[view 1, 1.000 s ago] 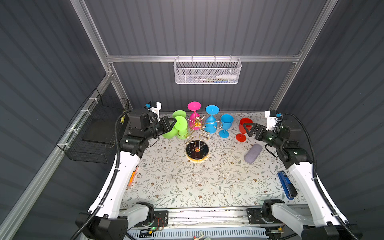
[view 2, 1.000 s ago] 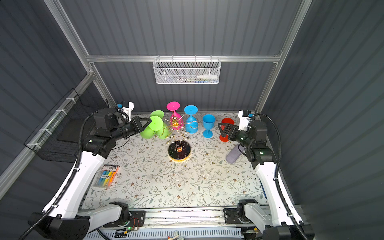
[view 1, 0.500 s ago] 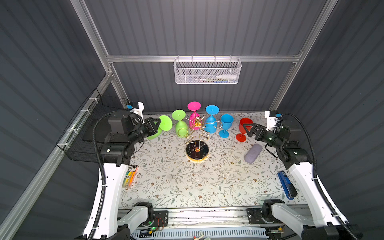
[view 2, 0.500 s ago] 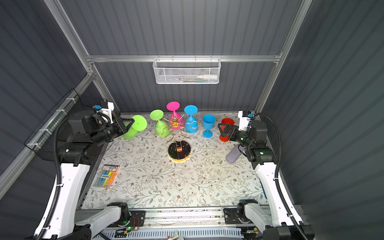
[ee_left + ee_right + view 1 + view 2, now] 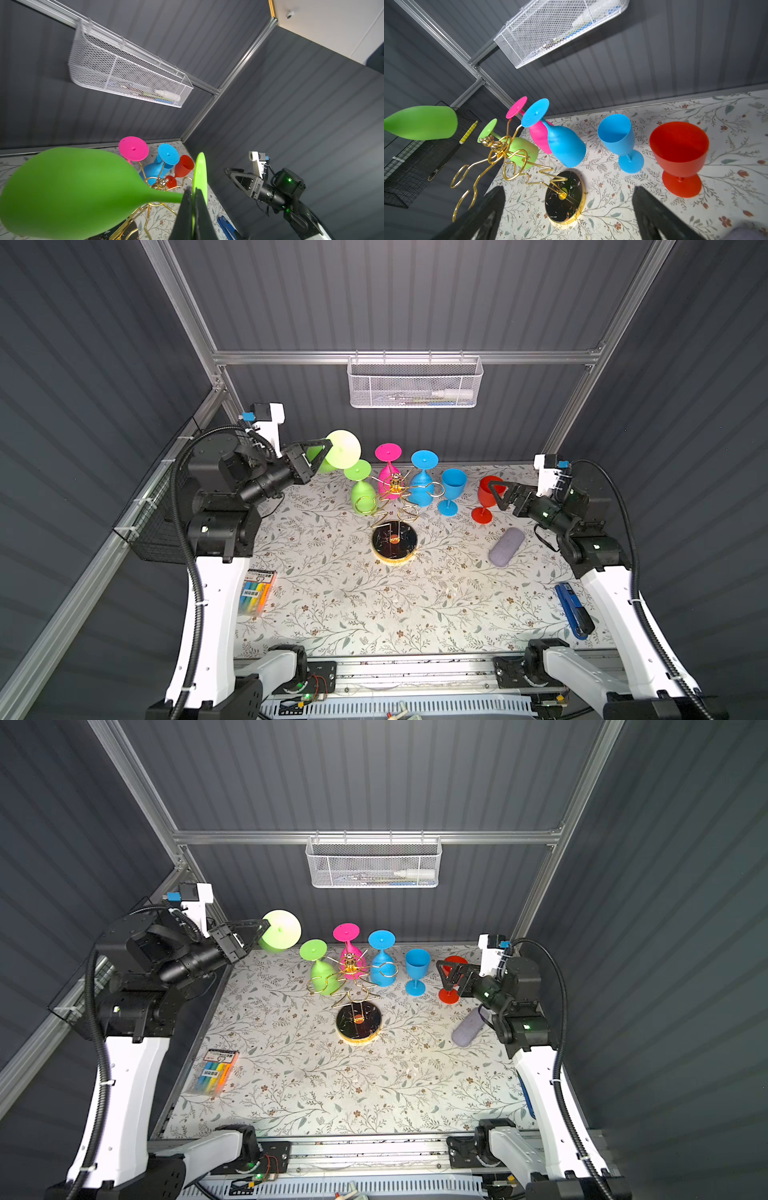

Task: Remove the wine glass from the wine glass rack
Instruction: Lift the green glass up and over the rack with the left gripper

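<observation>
Over the tabletop (image 5: 332, 614), clear of the wine glass rack (image 5: 395, 493), the left end effector (image 5: 327, 450) clamps a green wine glass (image 5: 345, 450); next, probably, hanging it on the rack.

Nothing legible here: the marker pack (image 5: 257, 591) at the left edge of the table (image 5: 332, 614) carries a label (print too small).
</observation>
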